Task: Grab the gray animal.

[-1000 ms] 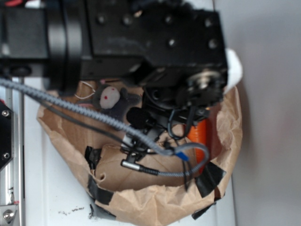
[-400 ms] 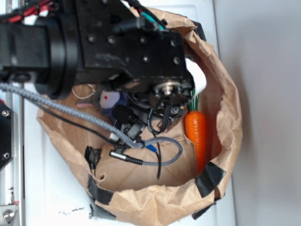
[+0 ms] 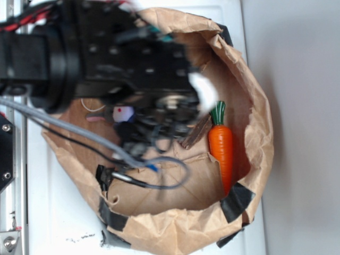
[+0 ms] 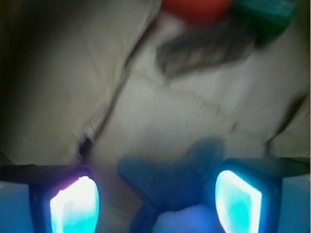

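The gray animal (image 3: 122, 115) lies inside the brown paper bag (image 3: 175, 234) at its left, mostly hidden under the black arm; only its white face with red dots shows. In the wrist view the gray animal (image 4: 175, 179) lies between the two glowing pads (image 4: 75, 206), nearer the right pad, limbs splayed. My gripper (image 4: 155, 204) is open around it and does not press on it. In the exterior view the gripper (image 3: 139, 123) is blurred, just right of the animal's face.
An orange carrot (image 3: 221, 150) with a green top lies at the bag's right side. A brown wood piece (image 3: 195, 134) lies beside it. Grey and black cables (image 3: 133, 159) hang across the bag floor. The bag's walls stand all around.
The arm has swung left and down into the bag, uncovering the carrot and the wood piece. The gripper now sits over the gray animal.
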Robot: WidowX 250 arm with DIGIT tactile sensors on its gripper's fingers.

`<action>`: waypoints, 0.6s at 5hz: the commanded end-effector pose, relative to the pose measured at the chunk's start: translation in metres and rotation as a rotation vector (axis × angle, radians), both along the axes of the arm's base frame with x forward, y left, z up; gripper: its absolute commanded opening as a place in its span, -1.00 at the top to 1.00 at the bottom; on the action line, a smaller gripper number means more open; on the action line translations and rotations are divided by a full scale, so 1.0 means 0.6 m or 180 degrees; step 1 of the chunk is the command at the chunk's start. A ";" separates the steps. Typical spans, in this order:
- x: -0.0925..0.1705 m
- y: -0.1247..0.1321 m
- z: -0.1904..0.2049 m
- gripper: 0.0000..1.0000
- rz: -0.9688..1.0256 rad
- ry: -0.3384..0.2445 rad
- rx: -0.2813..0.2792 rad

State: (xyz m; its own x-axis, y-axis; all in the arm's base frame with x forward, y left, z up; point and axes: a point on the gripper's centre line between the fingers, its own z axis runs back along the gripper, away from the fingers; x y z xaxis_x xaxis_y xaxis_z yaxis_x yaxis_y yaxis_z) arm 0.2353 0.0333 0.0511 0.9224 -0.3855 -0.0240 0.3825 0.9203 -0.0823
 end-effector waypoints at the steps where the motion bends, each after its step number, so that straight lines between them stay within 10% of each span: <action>1: 0.005 0.010 -0.047 -1.00 -0.0089 -0.0254 0.0186; 2: 0.014 0.008 -0.068 0.48 -0.0046 -0.0280 0.0158; 3: 0.025 0.011 -0.069 1.00 0.0058 -0.0380 0.0113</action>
